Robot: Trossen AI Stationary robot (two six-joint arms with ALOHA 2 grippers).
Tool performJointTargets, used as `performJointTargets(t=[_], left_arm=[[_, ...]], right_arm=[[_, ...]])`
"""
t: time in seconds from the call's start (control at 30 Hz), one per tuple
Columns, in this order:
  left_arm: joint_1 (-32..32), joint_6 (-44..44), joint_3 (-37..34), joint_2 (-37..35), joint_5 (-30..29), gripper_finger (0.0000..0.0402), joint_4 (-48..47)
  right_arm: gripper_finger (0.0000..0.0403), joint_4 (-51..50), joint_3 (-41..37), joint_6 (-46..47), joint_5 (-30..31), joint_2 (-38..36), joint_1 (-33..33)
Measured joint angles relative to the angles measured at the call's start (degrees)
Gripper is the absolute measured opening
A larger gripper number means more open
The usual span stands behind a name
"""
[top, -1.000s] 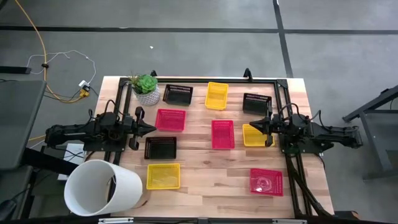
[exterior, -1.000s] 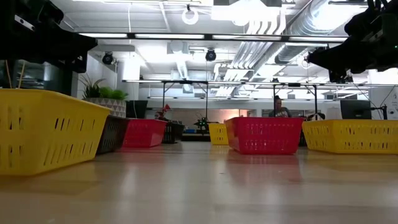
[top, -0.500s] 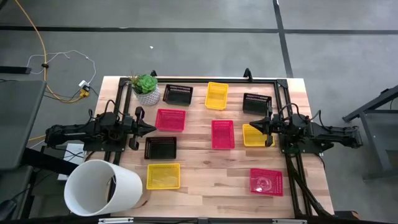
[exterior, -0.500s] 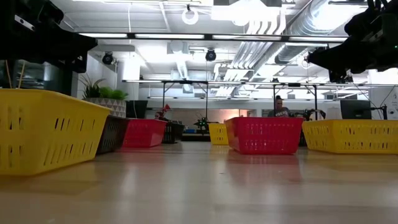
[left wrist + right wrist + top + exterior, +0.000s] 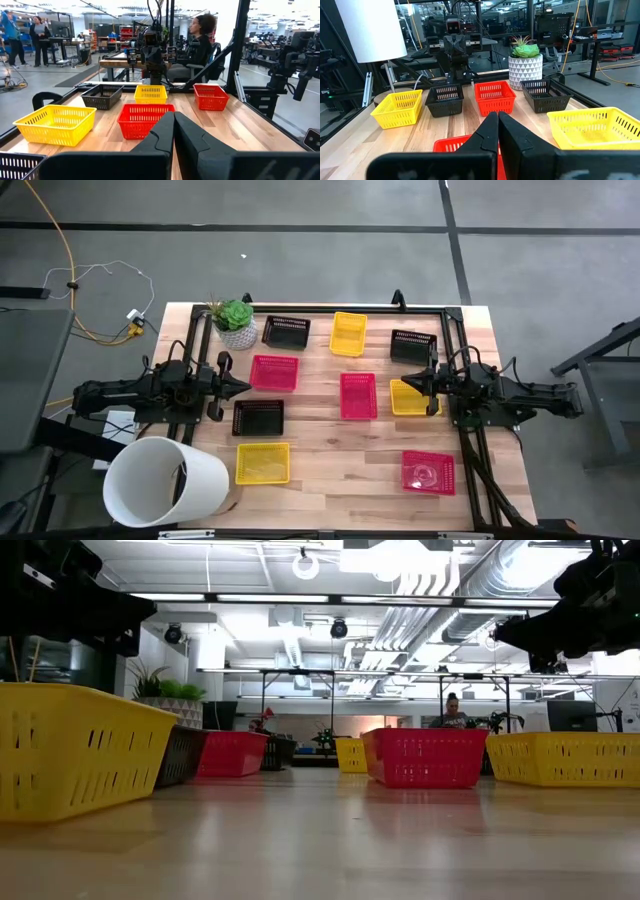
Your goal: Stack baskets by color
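Note:
Nine small mesh baskets stand apart on the wooden table, each on its base. The black ones are at the far left (image 5: pixel 286 331), the far right (image 5: pixel 412 345) and the left middle (image 5: pixel 258 417). The yellow ones are at the far middle (image 5: pixel 348 333), the right (image 5: pixel 408 397) and the near left (image 5: pixel 263 462). The pinkish-red ones are at the left (image 5: pixel 274 372), the centre (image 5: pixel 358 395) and the near right (image 5: pixel 429 472). My left gripper (image 5: pixel 244 387) is shut and level at the left edge, holding nothing (image 5: pixel 174 125). My right gripper (image 5: pixel 413 385) is shut and level at the right edge, above the right yellow basket's edge (image 5: pixel 498 125).
A large white cylinder (image 5: pixel 165 480) stands at the near left corner. A small potted green plant (image 5: pixel 236 322) sits at the far left. A black frame (image 5: pixel 440 315) runs along the table's far and side edges. People show in the room beyond the table.

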Motion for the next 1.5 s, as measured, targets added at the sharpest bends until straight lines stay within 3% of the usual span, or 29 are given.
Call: performJointTargets(t=[0.23,0.43,0.6,0.87,1.07,1.2,1.33,1.43,1.5], left_arm=[[0.0,-0.58,0.0,0.04,-1.5,0.0001,2.59],[-0.04,-11.92,0.29,2.31,-12.29,0.0,22.81],[-0.07,-12.29,6.86,10.06,-18.49,0.0,19.84],[-0.04,-12.46,22.72,31.13,-16.1,0.0,17.2],[-0.04,-13.05,36.34,43.41,-13.8,0.0,9.43],[0.0,-13.05,41.74,47.8,-8.15,0.0,5.89],[0.04,-13.07,42.66,48.97,-5.64,0.0,5.78],[0.07,-13.06,42.66,49.05,-5.57,0.0,5.27],[0.09,-13.05,42.66,49.03,-5.57,0.0,5.13]], right_arm=[[0.0,0.01,0.0,0.01,0.01,-0.01,-0.02],[0.0,0.01,0.0,0.02,0.01,-0.02,-0.02],[0.0,0.0,0.0,0.02,0.0,0.01,0.0],[0.0,0.02,-0.02,0.0,0.01,-0.02,-0.02],[0.0,1.58,-0.01,1.41,0.02,0.01,-0.01],[0.0,11.28,-0.02,17.98,0.41,0.01,0.09],[0.0,21.4,-0.02,30.98,8.95,0.0,0.09],[0.0,28.01,-0.02,32.17,12.81,0.03,0.09],[0.0,34.4,-0.01,30.7,11.96,0.83,0.09]])
